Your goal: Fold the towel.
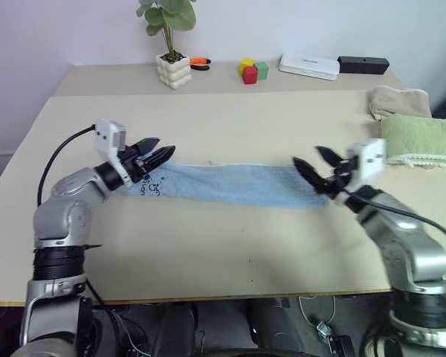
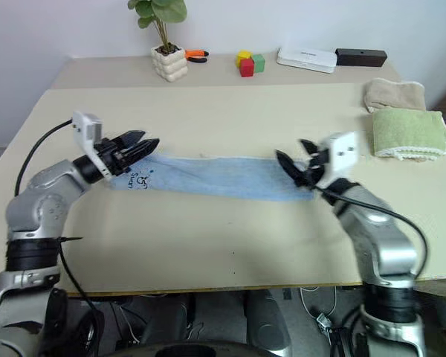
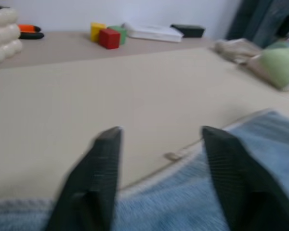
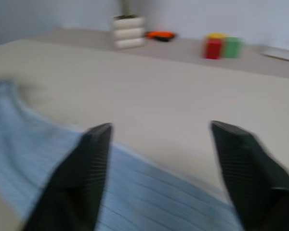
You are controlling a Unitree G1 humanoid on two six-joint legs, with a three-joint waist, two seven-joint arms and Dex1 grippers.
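- Bench [image 1: 230, 260]: broad beige flat top filling most of the head views; a second strip of the same colour runs along the white wall at the top.
- Light blue terry-cloth towel [image 1: 230, 184]: lies flat at frame centre as a long narrow band running left to right, with a whitish stitched hem along its far edge and dark printed marks near its left end. A small loop tag [image 3: 173, 155] shows at the hem in the left wrist view.
- Left tool [image 1: 160, 152]: centre-left, pointing right over the towel's left end. The left wrist view shows its two black fingers [image 3: 103, 166] apart, towel beneath and between them, not pinched.
- Right tool [image 1: 312, 165]: centre-right, pointing left over the towel's right end. The right wrist view shows its black fingers [image 4: 94, 159] apart above the cloth; nothing clamped.
- Green folded towel [image 1: 418, 140]: right edge, well apart from the blue one.
- Beige folded towel [image 1: 398, 100]: just behind the green one, touching it.
- White flat box [image 1: 308, 66] and black bar [image 1: 363, 65]: upper right, side by side.
- White bubbly pot with a green plant [image 1: 172, 68]: upper left of centre; an orange-handled item [image 1: 199, 63] just beside it.
- Yellow, red and green blocks [image 1: 251, 71]: top centre, clustered.
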